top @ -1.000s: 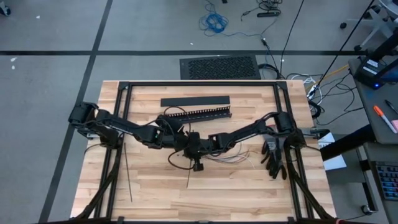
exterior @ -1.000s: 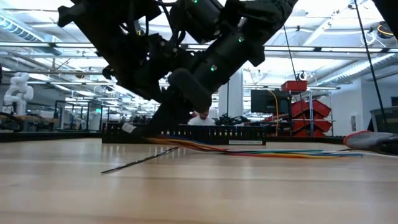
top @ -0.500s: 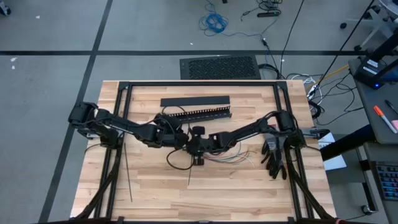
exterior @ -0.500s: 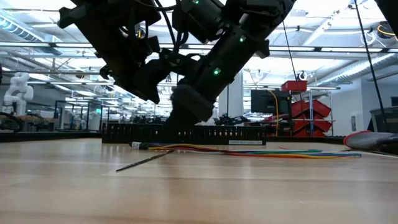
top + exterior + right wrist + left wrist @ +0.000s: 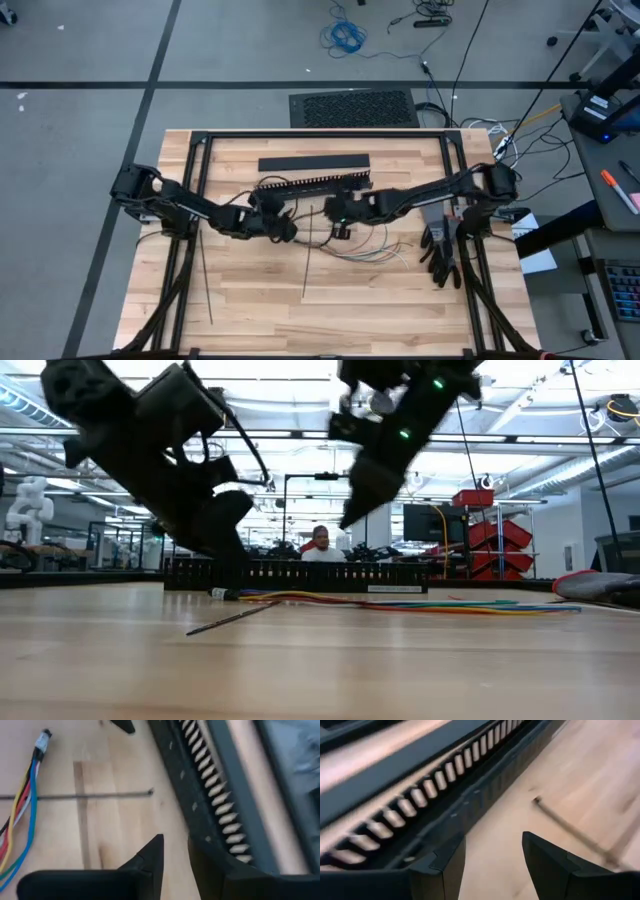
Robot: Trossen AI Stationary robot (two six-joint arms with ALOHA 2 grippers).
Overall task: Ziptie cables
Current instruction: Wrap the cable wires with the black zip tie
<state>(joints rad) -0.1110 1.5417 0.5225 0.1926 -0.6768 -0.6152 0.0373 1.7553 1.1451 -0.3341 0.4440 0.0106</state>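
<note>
The wooden table (image 5: 340,310) carries a flat black bar (image 5: 313,164) near its far edge and a slotted black duct (image 5: 318,183) just in front of it. The cables (image 5: 375,250) lie at the middle. Two zipties (image 5: 306,262) lie apart, one (image 5: 205,285) at the left. Black gloves (image 5: 440,255) lie at the right.

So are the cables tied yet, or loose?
Loose: the cables lie splayed flat on the table, with a ziptie lying apart, unthreaded.

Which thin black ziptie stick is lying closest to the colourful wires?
The ziptie lying mid-table, its top end near the cables. The other ziptie lies far off by the left edge.
</note>
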